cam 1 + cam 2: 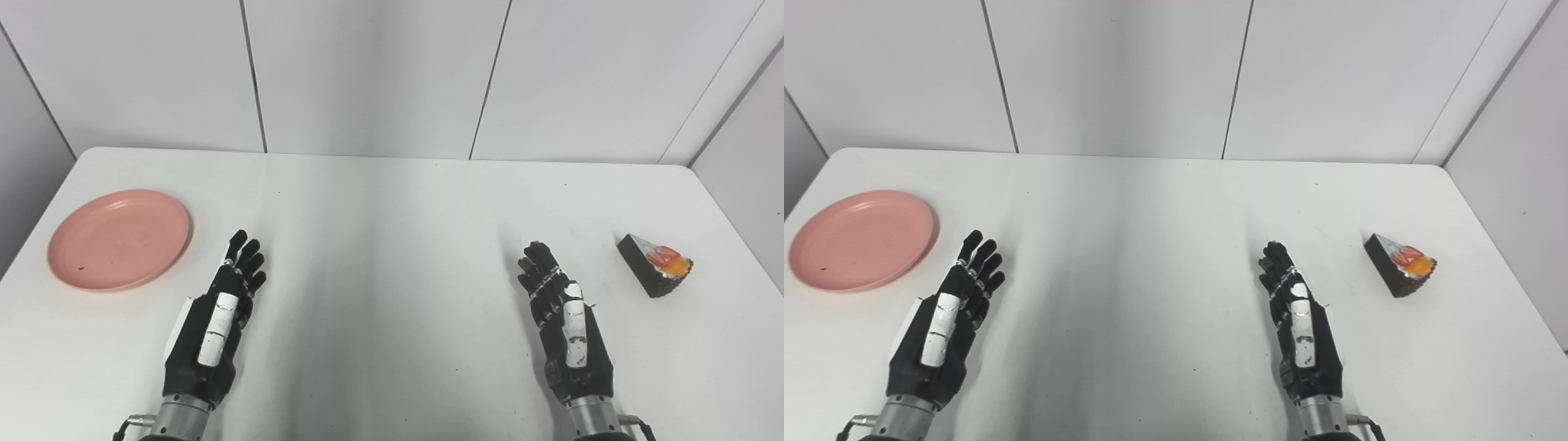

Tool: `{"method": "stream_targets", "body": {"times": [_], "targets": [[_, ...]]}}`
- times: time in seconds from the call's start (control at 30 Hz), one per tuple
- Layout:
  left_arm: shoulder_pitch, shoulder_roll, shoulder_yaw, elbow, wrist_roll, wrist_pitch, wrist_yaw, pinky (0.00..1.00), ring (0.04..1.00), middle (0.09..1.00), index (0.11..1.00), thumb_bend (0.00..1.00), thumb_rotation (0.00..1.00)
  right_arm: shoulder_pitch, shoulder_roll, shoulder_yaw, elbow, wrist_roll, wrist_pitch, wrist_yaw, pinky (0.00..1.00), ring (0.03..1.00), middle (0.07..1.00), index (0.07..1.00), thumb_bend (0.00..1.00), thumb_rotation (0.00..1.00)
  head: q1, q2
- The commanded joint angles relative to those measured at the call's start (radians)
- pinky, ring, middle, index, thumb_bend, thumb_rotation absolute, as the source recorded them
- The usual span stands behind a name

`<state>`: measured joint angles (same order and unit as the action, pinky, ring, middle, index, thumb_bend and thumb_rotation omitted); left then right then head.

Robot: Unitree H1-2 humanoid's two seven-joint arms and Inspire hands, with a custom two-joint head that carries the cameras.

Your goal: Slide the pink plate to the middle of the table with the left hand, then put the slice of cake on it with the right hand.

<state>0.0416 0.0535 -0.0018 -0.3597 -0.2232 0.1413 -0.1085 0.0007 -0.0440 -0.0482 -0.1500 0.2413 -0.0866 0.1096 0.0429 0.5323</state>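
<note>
A round pink plate [119, 239] lies flat on the white table [392, 257] near its left edge, with nothing on it. A dark wedge of cake [655, 264] topped with red and orange fruit sits near the right edge. My left hand [214, 324] is open, fingers stretched forward, just to the right of the plate and a little nearer to me, not touching it. My right hand [566, 321] is open too, fingers straight, left of the cake with a clear gap between them.
White wall panels [367, 73] stand right behind the table's far edge. A grey side wall [1519, 184] runs close along the right edge. Bare tabletop lies between the two hands.
</note>
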Motion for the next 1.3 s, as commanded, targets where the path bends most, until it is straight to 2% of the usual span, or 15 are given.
{"method": "stream_targets", "body": {"times": [0.0,0.37,0.6,0.73,0.9,1.03,1.27], "targets": [[-0.014,0.002,-0.002,-0.016,-0.005,-0.02,-0.009,1.0,1.0,1.0,1.0,0.92,0.84,-0.01,-0.002,0.0,-0.027,0.003,-0.011,0.006,0.96,0.931,0.921,0.876,0.8,0.93,0.0,-0.001],[-0.013,-0.001,-0.005,-0.008,-0.002,-0.031,-0.011,1.0,1.0,1.0,1.0,0.91,0.84,-0.009,-0.004,-0.001,-0.021,0.004,-0.025,0.009,0.93,0.888,0.87,0.827,0.8,0.92,0.007,-0.006],[-0.01,-0.006,-0.005,-0.02,0.001,-0.022,-0.003,1.0,1.0,1.0,1.0,0.9,0.84,-0.008,-0.002,-0.006,-0.034,0.013,-0.014,0.003,0.92,0.88,0.857,0.8,0.78,0.89,0.009,0.016],[-0.01,-0.007,-0.009,-0.022,0.053,-0.037,0.015,1.0,1.0,1.0,1.0,0.86,0.87,-0.008,-0.007,-0.004,-0.041,0.016,-0.001,0.005,0.92,0.886,0.87,0.815,0.78,0.89,0.007,0.021],[-0.014,-0.01,-0.016,-0.006,0.126,-0.07,0.033,1.0,1.0,1.0,1.0,0.77,0.91,-0.016,-0.015,-0.002,-0.026,0.016,-0.003,0.012,0.96,0.926,0.937,0.903,0.77,0.91,0.007,0.015],[-0.016,-0.012,-0.017,0.003,0.125,-0.07,0.029,1.0,1.0,1.0,1.0,0.77,0.94,-0.022,-0.03,0.003,0.0,0.002,-0.025,0.026,0.98,0.946,0.963,0.966,0.76,0.94,0.008,0.012],[-0.016,-0.018,-0.006,0.006,0.094,-0.064,0.029,1.0,1.0,1.0,1.0,0.82,0.92,-0.023,-0.028,0.003,0.0,0.0,-0.012,0.02,0.99,0.949,0.961,0.964,0.78,0.94,0.004,0.012]]}}
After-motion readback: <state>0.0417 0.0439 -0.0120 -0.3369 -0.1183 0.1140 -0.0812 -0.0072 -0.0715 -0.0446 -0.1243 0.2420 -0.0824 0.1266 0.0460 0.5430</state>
